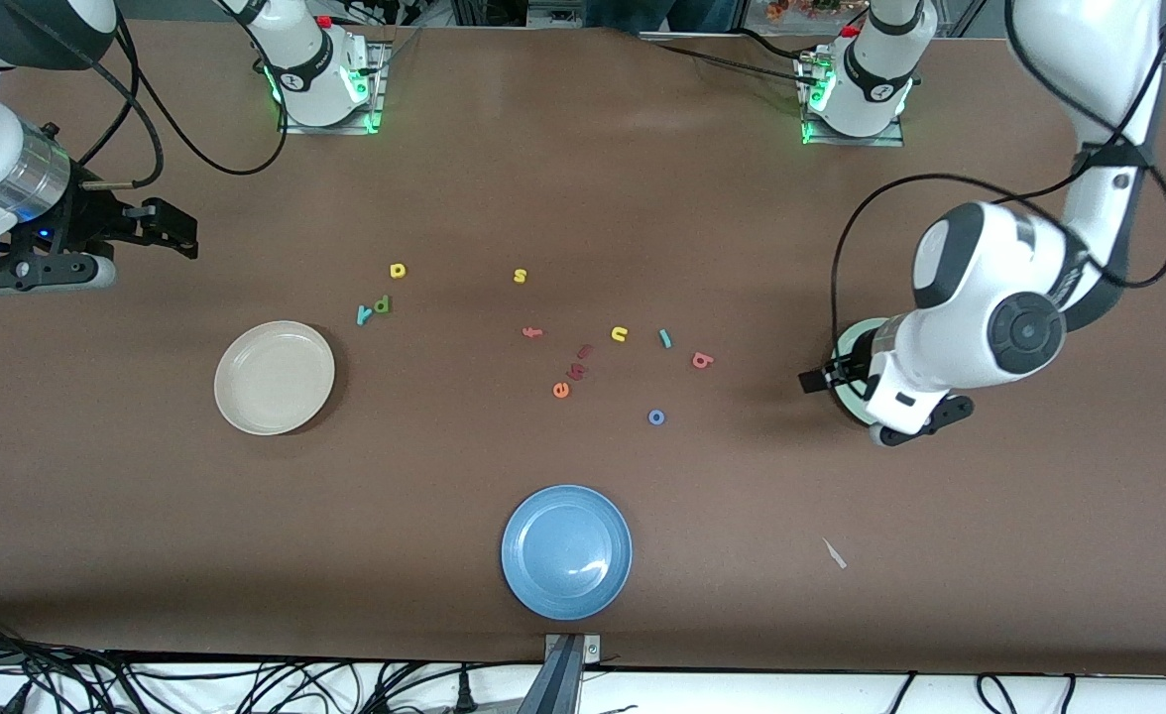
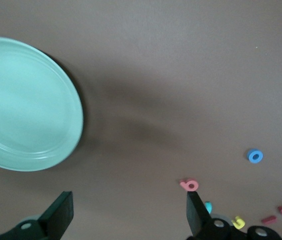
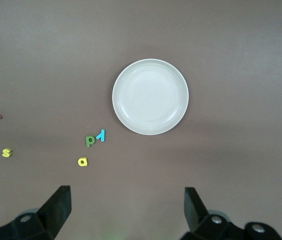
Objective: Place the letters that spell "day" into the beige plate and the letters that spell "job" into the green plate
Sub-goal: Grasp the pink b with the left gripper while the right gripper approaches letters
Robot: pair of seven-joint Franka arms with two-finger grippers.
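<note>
Nearest the camera sits a blue plate (image 1: 566, 551); both the left gripper (image 2: 126, 212) and right gripper (image 3: 126, 207) hang with fingers apart above the table (image 1: 583, 198), holding nothing.

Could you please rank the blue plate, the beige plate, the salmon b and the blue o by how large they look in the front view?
1. blue plate, slightly the largest, though it lies nearest the camera
2. beige plate
3. salmon b and blue o: both tiny, too alike to rank

Green plate (image 1: 846, 349) mostly hidden under the left arm.
</note>
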